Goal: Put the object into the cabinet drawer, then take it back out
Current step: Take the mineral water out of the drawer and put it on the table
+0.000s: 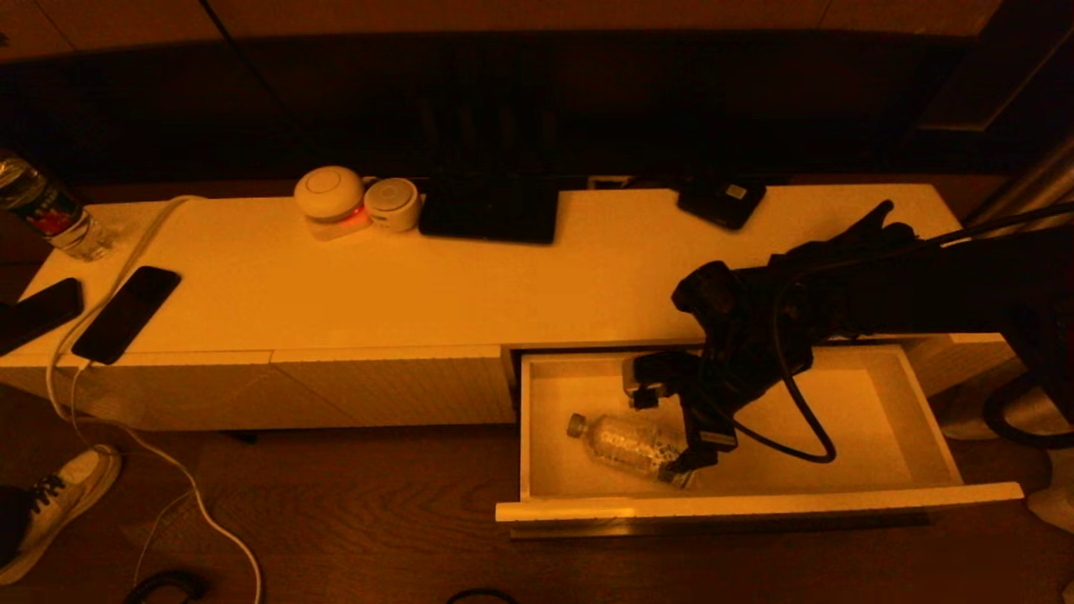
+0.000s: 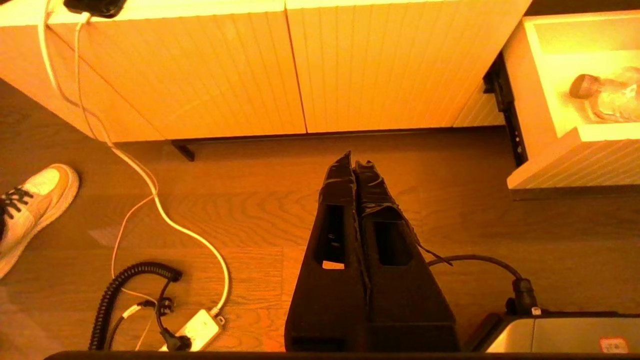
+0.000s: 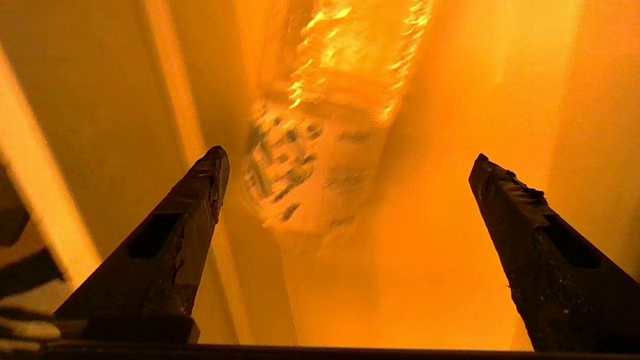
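Note:
The cabinet drawer (image 1: 755, 505) stands pulled out at the right of the white cabinet. A clear plastic bottle (image 1: 625, 443) lies on its side inside, cap toward the left. My right gripper (image 1: 671, 424) reaches down into the drawer over the bottle's base end. It is open, its fingers wide apart in the right wrist view (image 3: 350, 155). The bottle (image 3: 320, 125) lies just beyond the fingertips, nearer one finger, not held. My left gripper (image 2: 355, 162) is shut on nothing, low over the floor before the cabinet. The bottle (image 2: 607, 97) and drawer (image 2: 575, 160) also show from there.
On the cabinet top (image 1: 470, 277) lie two phones (image 1: 126, 312), a second bottle (image 1: 50, 214), two round devices (image 1: 331, 197) and dark flat items (image 1: 489, 210). A white cable (image 1: 126, 436) trails to the floor. A shoe (image 1: 59, 503) stands at the left.

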Motion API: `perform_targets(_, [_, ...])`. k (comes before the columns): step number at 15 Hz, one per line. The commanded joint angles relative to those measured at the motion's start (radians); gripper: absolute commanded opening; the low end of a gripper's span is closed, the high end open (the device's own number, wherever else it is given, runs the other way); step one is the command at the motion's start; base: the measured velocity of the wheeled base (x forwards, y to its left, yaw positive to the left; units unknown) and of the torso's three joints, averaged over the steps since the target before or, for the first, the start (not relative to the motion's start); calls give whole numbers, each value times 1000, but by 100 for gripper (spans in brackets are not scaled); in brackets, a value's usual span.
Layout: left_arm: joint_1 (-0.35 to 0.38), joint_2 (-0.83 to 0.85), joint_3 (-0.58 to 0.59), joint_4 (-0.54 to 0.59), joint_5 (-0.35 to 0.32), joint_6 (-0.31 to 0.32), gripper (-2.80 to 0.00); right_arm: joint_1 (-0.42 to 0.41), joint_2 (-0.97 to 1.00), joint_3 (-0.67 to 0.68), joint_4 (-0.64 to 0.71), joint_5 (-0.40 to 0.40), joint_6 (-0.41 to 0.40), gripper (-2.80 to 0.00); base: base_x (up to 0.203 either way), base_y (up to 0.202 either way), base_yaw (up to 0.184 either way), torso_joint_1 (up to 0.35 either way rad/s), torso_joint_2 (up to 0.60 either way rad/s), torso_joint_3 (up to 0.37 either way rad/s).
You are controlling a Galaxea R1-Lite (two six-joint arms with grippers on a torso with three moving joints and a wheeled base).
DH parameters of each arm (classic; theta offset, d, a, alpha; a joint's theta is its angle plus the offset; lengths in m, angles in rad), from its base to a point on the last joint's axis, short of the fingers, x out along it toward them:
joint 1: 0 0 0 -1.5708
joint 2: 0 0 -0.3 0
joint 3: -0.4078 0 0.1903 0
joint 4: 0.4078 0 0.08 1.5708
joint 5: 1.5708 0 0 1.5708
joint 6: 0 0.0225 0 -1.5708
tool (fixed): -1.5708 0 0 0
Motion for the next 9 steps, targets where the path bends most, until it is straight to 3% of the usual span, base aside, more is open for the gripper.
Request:
perform_targets(1, [0, 0, 0, 0, 0, 0, -280, 1, 17, -25, 3, 2, -3, 0, 0, 0, 0, 0, 0, 0])
perform_targets(9, [0, 0, 0, 0, 0, 0, -280, 19, 53, -80, 6, 0, 5, 0, 0, 0, 0, 0, 0, 0])
